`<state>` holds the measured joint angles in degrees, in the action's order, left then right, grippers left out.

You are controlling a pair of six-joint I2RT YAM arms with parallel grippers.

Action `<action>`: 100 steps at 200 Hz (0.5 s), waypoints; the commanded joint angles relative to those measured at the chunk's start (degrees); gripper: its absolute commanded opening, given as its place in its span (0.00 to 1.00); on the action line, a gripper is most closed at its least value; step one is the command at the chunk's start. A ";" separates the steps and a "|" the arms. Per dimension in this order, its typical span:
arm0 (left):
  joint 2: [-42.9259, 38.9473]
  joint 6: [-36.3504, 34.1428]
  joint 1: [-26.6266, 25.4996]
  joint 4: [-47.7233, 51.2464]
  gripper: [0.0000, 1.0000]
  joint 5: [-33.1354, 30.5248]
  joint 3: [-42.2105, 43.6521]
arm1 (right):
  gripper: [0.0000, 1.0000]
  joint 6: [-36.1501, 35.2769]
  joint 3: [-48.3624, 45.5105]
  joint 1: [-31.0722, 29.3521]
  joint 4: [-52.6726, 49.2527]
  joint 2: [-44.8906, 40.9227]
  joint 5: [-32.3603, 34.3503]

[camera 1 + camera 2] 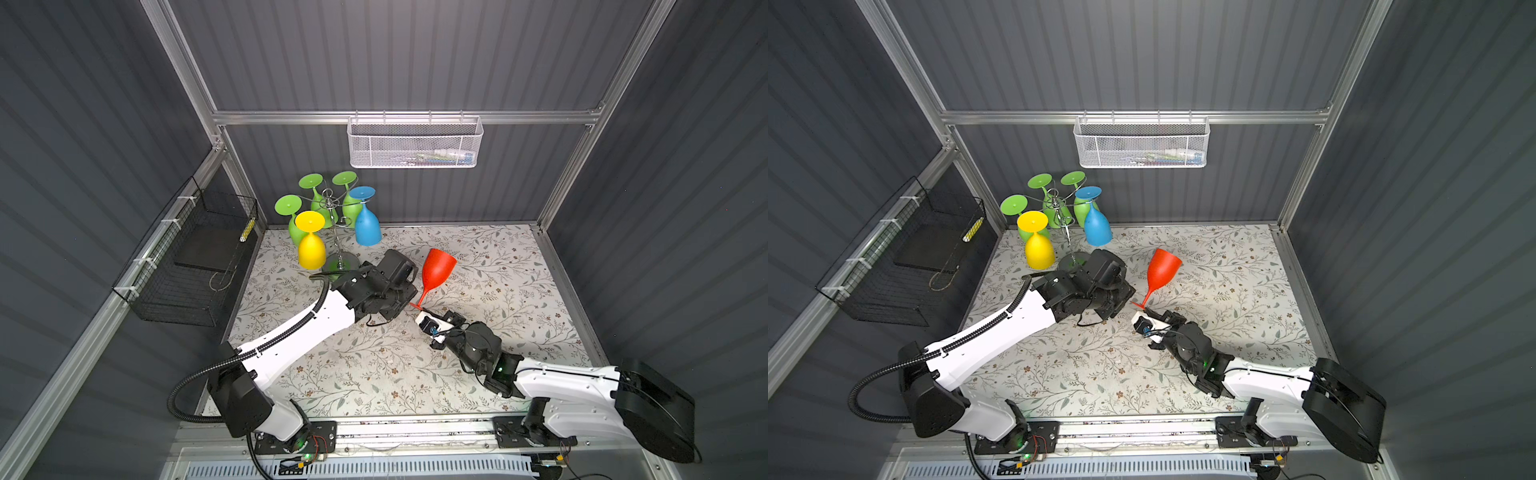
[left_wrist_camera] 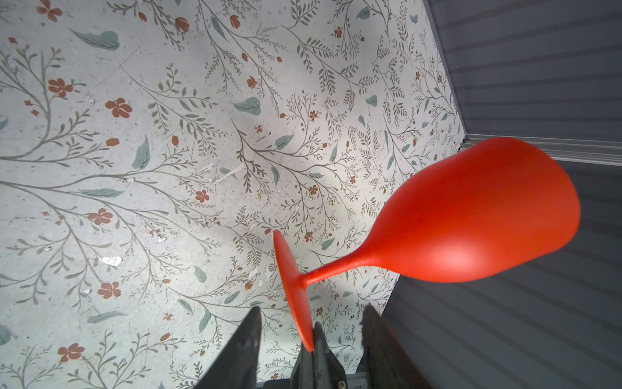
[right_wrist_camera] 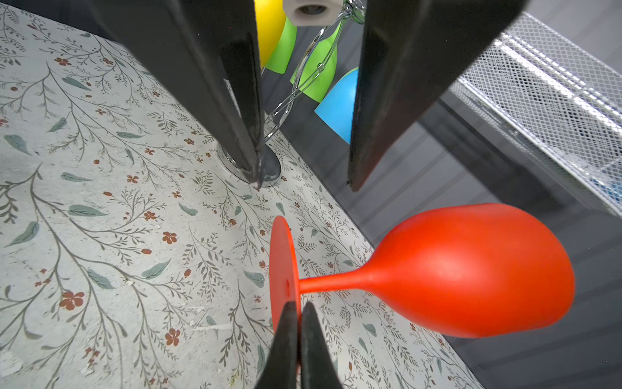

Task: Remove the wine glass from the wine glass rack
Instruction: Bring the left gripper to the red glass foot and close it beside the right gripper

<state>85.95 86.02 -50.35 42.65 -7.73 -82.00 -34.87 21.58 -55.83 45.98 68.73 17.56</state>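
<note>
We found the red wine glass [image 1: 436, 270] already clear of the wine glass rack [image 1: 343, 262], which stood near the worktop's [image 1: 374, 374] back left corner with five glasses hanging on it. The red glass hung over the worktop's middle, its long axis tilting from the foot up toward the back edge. The right gripper's [image 3: 299, 311] fingers pinched the foot's rim. The left gripper's [image 3: 303, 183] fingers stood spread with that foot lined up between them. They seemed not to touch it, though the view was tight. We judged both arms about equally near the foot.
</note>
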 commanded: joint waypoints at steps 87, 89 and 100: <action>2.44 4.32 -1.11 -2.46 0.38 -0.16 3.45 | 0.00 -0.90 1.68 -0.81 4.36 0.18 1.16; 2.46 4.44 -1.12 -2.48 0.38 -0.18 3.47 | 0.00 -0.90 1.66 -0.84 4.38 0.20 1.20; 2.59 4.60 -1.24 -2.84 0.37 -0.32 3.60 | 0.00 -0.99 1.67 -0.96 4.49 0.25 1.17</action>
<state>87.55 89.34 -51.00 40.23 -7.70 -79.31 -35.20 21.65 -56.23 48.03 68.75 18.26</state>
